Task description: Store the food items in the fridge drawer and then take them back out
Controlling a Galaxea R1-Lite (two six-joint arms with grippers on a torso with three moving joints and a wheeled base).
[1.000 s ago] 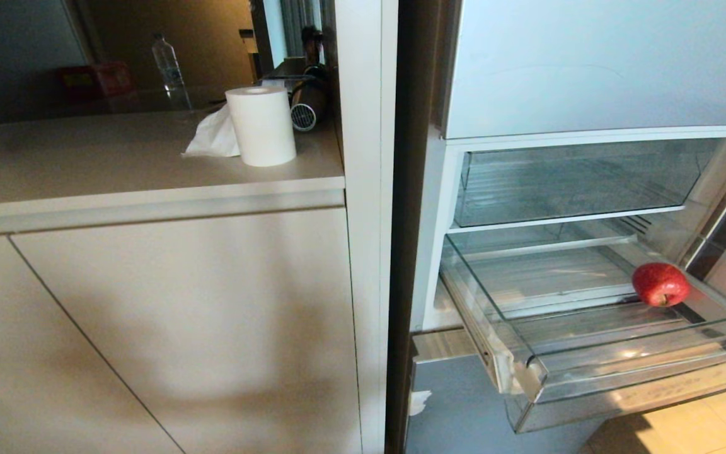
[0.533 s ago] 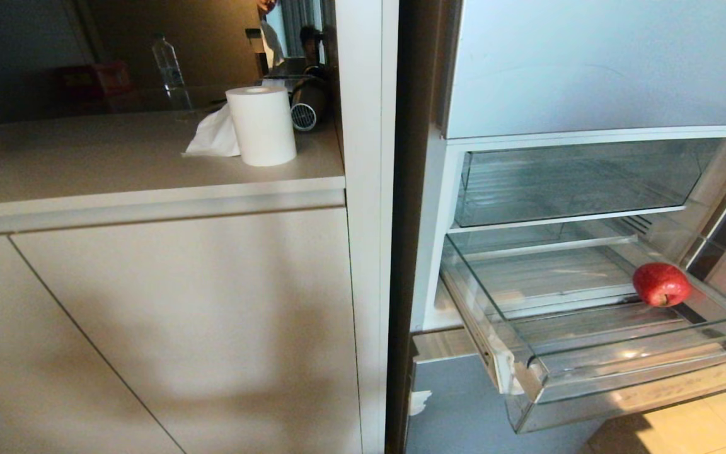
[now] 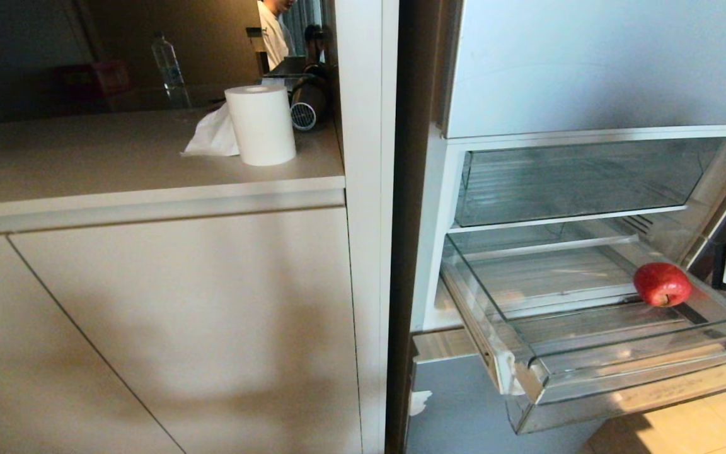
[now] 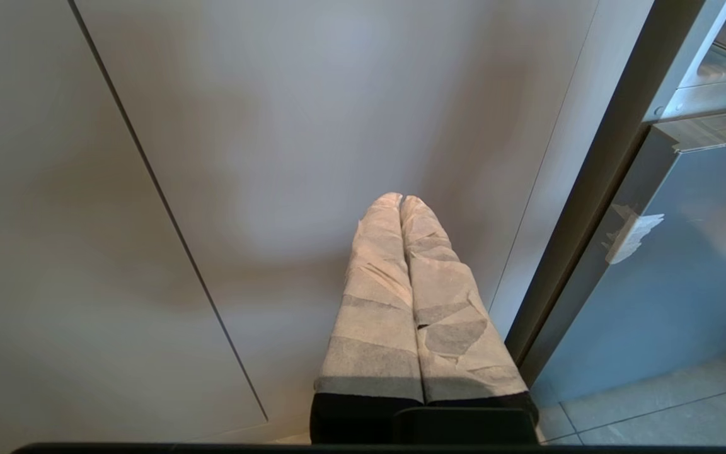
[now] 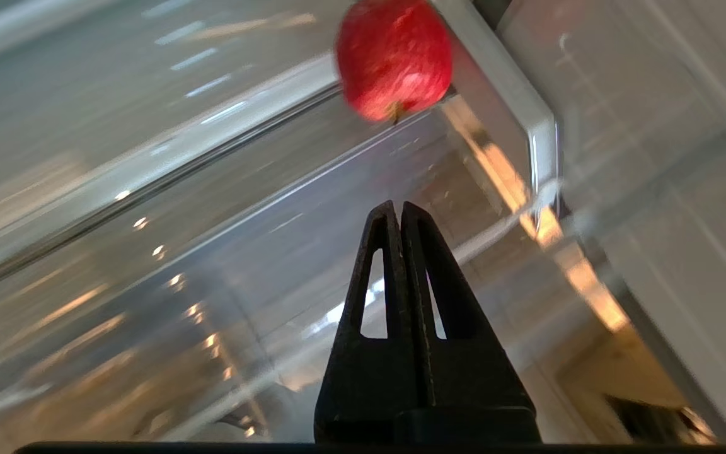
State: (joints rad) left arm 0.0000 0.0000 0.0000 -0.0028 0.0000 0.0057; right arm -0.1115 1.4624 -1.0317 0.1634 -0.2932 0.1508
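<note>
The right gripper (image 5: 401, 205) hangs with its black fingers pressed together, and the left gripper (image 4: 400, 197) has its taped fingers closed too.

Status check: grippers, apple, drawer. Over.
Right gripper shut, empty, short of apple. Left gripper shut, parked by cabinet door. Apple in open fridge drawer, right side. Nothing blocking.

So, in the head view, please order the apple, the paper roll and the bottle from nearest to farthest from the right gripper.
The right gripper is at the right edge, jaws shut.
1. Apple: in the drawer, just beside it.
2. Paper roll: on the counter, left.
3. Bottle: behind the counter, farther left.
</note>
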